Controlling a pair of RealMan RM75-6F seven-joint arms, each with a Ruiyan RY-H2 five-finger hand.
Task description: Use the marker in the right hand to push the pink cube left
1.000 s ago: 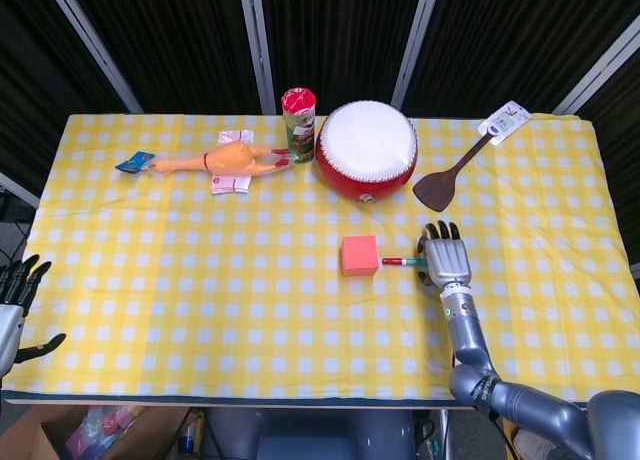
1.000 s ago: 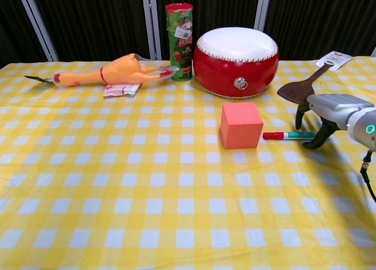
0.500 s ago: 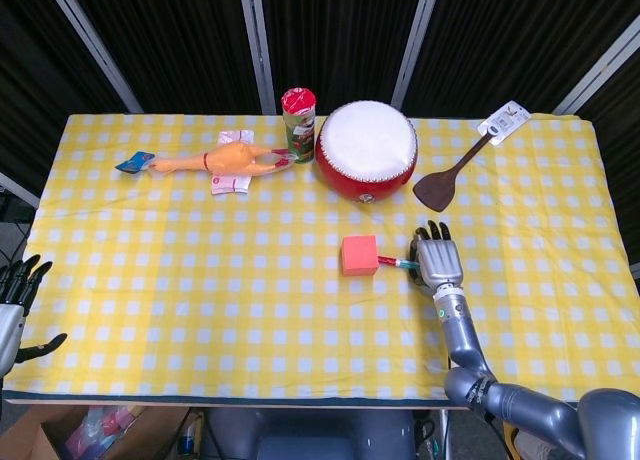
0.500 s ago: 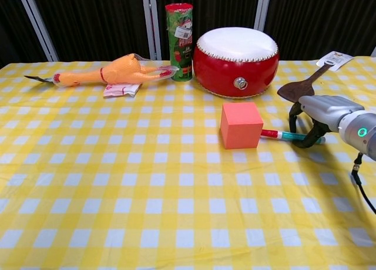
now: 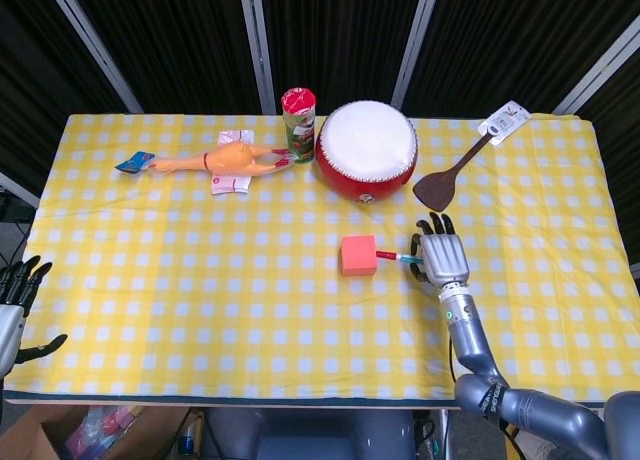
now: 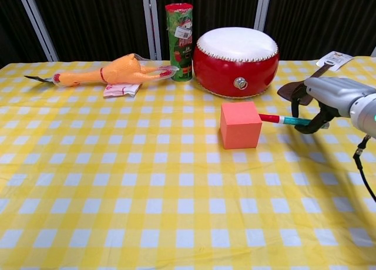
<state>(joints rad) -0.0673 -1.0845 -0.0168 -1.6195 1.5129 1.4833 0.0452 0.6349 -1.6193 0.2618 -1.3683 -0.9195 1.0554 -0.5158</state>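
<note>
The pink cube sits on the yellow checked cloth near the middle. My right hand holds the marker, lifted a little off the cloth, its red tip touching the cube's right side. The left hand hangs off the table's left edge, fingers apart and holding nothing; the chest view does not show it.
A red drum stands just behind the cube. A green canister, a rubber chicken and a wooden spatula lie along the back. The table's front edge runs below.
The right hand rose off the cloth and moved left with the marker; the red tip closed the gap and now meets the cube's right face. The cube has barely shifted.
</note>
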